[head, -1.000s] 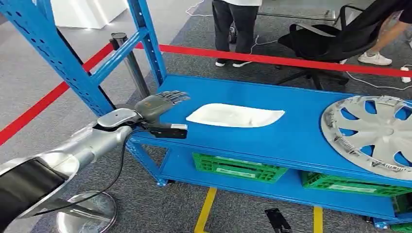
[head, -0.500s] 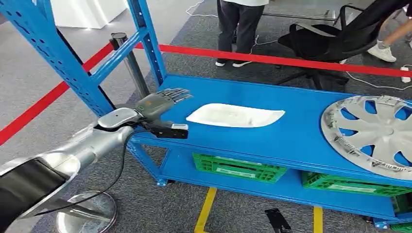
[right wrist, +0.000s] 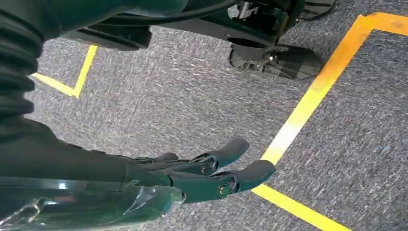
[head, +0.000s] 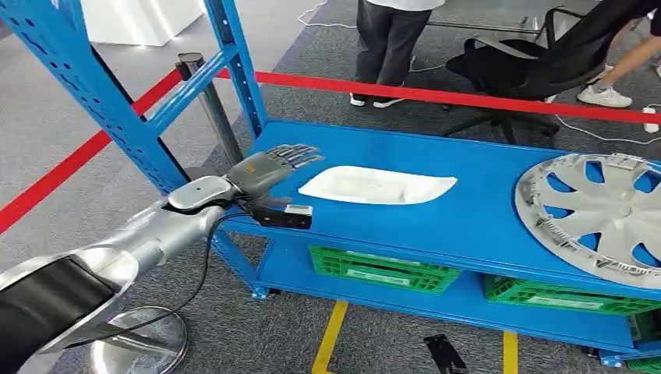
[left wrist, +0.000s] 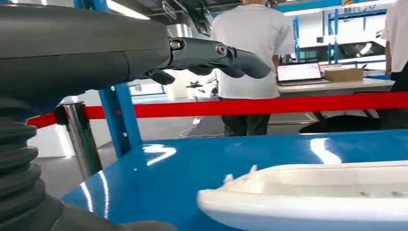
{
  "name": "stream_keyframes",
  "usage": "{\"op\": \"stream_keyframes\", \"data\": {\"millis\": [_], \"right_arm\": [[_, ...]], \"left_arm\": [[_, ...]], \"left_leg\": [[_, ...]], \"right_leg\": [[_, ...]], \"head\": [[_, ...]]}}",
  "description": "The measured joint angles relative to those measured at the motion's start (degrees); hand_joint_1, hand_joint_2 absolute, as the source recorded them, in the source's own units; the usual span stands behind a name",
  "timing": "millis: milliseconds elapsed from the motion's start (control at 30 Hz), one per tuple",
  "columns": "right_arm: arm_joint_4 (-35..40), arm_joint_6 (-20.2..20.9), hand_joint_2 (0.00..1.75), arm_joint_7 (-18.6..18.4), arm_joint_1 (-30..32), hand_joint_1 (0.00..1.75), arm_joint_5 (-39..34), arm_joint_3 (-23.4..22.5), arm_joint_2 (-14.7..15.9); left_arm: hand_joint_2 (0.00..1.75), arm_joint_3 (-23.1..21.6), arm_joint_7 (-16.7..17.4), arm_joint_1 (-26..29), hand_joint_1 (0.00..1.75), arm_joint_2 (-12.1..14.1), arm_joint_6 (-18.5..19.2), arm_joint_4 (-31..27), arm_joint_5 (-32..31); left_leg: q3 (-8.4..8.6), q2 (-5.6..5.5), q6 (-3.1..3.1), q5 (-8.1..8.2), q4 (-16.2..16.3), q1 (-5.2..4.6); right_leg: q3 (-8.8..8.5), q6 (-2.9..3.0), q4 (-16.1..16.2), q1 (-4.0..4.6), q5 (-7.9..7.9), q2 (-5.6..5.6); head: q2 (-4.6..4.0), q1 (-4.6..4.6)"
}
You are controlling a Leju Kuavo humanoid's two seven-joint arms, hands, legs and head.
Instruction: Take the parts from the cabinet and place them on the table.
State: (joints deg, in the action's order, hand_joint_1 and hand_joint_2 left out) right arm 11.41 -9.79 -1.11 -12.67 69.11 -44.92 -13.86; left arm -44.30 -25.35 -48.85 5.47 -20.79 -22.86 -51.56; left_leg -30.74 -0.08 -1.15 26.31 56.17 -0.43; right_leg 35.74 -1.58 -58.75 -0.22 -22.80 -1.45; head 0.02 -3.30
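Observation:
A long white moulded part (head: 377,185) lies flat on the blue shelf (head: 468,218) of the rack, left of centre. My left hand (head: 269,165) hovers over the shelf's left end, a short way left of the part, fingers stretched out and apart, holding nothing. In the left wrist view the white part (left wrist: 312,195) lies close ahead, below the outstretched fingers (left wrist: 216,55). A silver wheel cover (head: 600,214) rests on the shelf's right end. My right hand (right wrist: 207,175) hangs over the grey carpet, fingers loosely extended and empty.
Blue rack uprights (head: 101,93) stand left of my arm. Green crates (head: 382,269) sit on the lower shelf. A red barrier tape (head: 452,95) runs behind the rack, with a person (head: 390,39) and a black office chair (head: 538,62) beyond. A chrome post base (head: 140,343) is near left.
My left hand has moved slightly right and forward over the shelf, closer to the white part. The person behind the tape has shifted a little.

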Motion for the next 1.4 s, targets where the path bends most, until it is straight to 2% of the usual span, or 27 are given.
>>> {"op": "stream_keyframes", "data": {"millis": [600, 767, 1033, 1400], "right_arm": [[0.0, 0.0, 1.75, 0.2, 0.1, 0.00, -0.8, 0.2, -0.7], [0.0, 0.0, 1.75, 0.3, 0.1, 0.00, -1.2, 0.2, -0.8], [0.0, -0.6, 1.75, 0.6, 0.7, 0.00, -1.9, 0.2, -0.8], [0.0, -0.6, 1.75, 0.9, 0.7, 0.00, -2.4, 0.2, -0.8]], "left_arm": [[1.75, -1.8, -0.8, -0.9, 0.00, -5.5, 2.4, 0.0, -2.2], [1.75, -2.3, -0.4, -1.6, 0.00, -6.3, 4.5, 0.0, -2.4], [1.75, -2.4, 3.1, -2.6, 0.00, -5.8, 12.2, 1.2, -0.3], [1.75, -1.7, 4.9, -2.5, 0.00, -4.5, 15.3, 2.9, 1.7]], "left_leg": [[-0.01, 0.00, 0.00, 0.00, 0.0, -0.01], [0.00, 0.00, 0.00, 0.00, 0.0, -0.01], [-0.01, 0.00, 0.01, 0.00, 0.0, 0.00], [-0.03, 0.00, 0.01, 0.00, 0.0, 0.00]], "right_leg": [[0.00, -0.01, 0.0, -0.02, 0.01, 0.00], [0.00, -0.01, 0.0, -0.02, 0.01, 0.00], [0.00, -0.01, 0.0, -0.01, 0.01, 0.00], [-0.01, -0.01, 0.0, -0.01, 0.01, 0.00]], "head": [[0.00, 0.00], [0.00, 0.00], [0.00, -0.02], [0.00, -0.02]]}}
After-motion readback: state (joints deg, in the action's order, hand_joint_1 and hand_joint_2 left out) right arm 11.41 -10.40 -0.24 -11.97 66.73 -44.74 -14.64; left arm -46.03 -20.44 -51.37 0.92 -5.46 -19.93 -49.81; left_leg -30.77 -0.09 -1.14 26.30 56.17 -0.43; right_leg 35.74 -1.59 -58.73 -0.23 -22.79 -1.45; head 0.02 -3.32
